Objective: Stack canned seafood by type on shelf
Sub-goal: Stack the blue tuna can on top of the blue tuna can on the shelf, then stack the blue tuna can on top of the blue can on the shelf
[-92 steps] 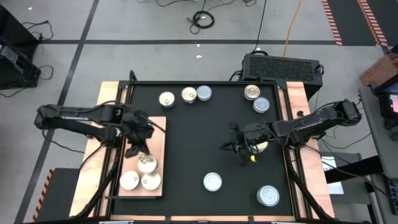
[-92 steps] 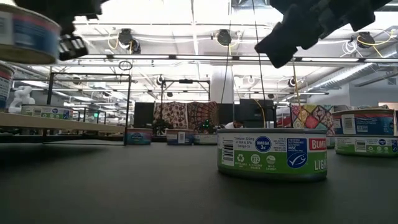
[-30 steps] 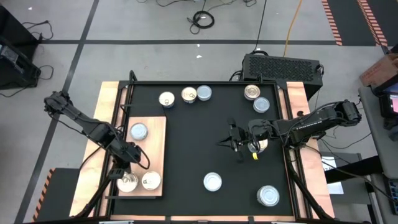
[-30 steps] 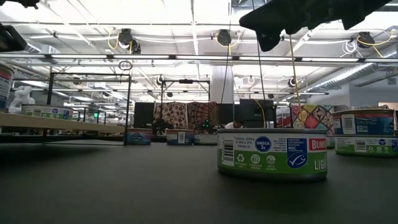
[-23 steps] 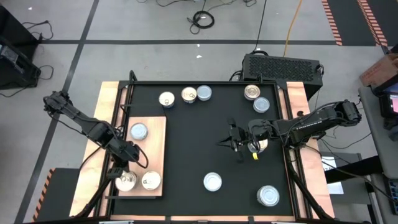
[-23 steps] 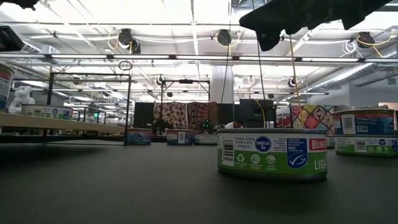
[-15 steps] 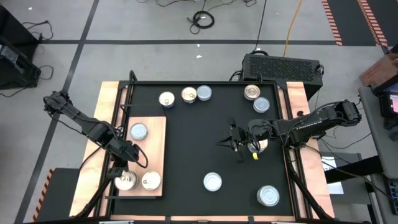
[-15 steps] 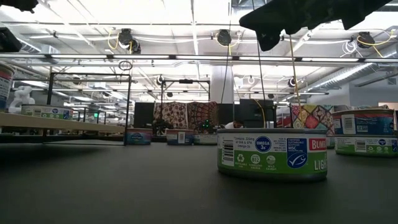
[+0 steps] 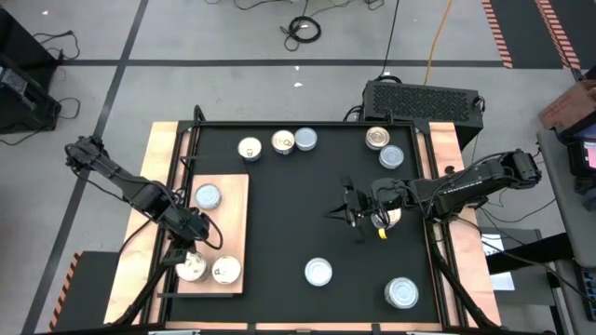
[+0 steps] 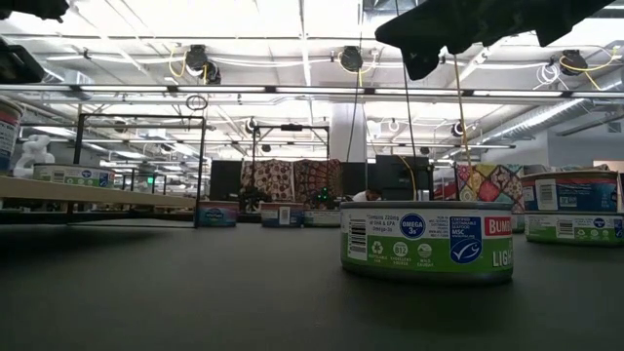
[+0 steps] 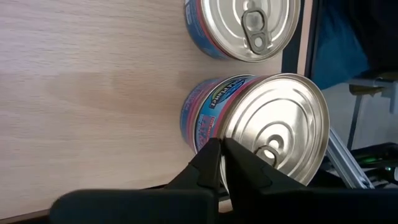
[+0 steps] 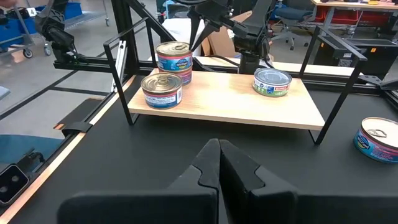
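Stacked cans (image 11: 261,127) on shelf (image 11: 93,93) just beyond left jaws (closed, empty)

Grey floor (image 9: 233,84) with dark seams, black cables (image 9: 304,28), hazard-striped tape (image 9: 498,33), bright ceiling lights (image 10: 292,19), patterned hangings (image 10: 292,178)

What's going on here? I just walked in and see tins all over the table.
Two robot arms are sorting tins onto a wooden shelf at the table's left side. The left gripper is at the shelf's near end, right by a two-high stack of tins with a single tin beside it. A green-labelled tin sits alone further along. The right gripper waits, fingers shut, over the black mat, where more loose tins remain.
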`<action>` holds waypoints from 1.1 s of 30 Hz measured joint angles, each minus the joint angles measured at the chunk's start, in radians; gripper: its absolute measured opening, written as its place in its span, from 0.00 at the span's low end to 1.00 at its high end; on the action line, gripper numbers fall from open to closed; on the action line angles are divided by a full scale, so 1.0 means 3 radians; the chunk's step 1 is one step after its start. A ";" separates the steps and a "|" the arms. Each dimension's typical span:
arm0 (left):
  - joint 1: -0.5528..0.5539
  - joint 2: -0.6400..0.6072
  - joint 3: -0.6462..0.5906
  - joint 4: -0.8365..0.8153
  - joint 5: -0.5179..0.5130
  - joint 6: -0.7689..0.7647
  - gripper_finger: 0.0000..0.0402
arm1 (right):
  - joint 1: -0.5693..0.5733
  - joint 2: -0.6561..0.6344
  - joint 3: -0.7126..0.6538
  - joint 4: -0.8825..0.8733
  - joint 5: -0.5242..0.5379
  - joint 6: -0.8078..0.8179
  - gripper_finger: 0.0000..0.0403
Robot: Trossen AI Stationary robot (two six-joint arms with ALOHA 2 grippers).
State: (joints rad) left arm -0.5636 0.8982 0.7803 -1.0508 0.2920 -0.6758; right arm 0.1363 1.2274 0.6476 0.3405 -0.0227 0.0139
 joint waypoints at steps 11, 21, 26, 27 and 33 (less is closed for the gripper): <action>0.0000 0.0000 0.0000 0.0005 -0.0031 -0.0001 0.16 | -0.0001 0.0000 0.0000 -0.0004 0.0000 0.0000 0.00; 0.0056 0.0000 0.0078 0.0004 0.0227 -0.0279 0.31 | 0.0000 0.0000 0.0000 -0.0008 0.0000 -0.0044 0.00; 0.0143 0.0001 0.0253 0.0013 0.0294 -0.0143 0.31 | 0.0000 0.0000 0.0000 -0.0008 0.0000 -0.0099 0.00; 0.0167 0.0000 0.0287 0.0015 0.0292 -0.0141 0.31 | 0.0000 0.0000 0.0000 -0.0008 0.0000 -0.0099 0.00; 0.0365 0.0000 0.0463 0.0016 -0.0091 0.0281 0.31 | 0.0000 0.0000 0.0000 -0.0039 0.0000 -0.0099 0.00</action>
State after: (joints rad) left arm -0.4541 0.8982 0.9193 -1.0459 0.2647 -0.5916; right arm 0.1364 1.2274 0.6476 0.3287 -0.0227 -0.0158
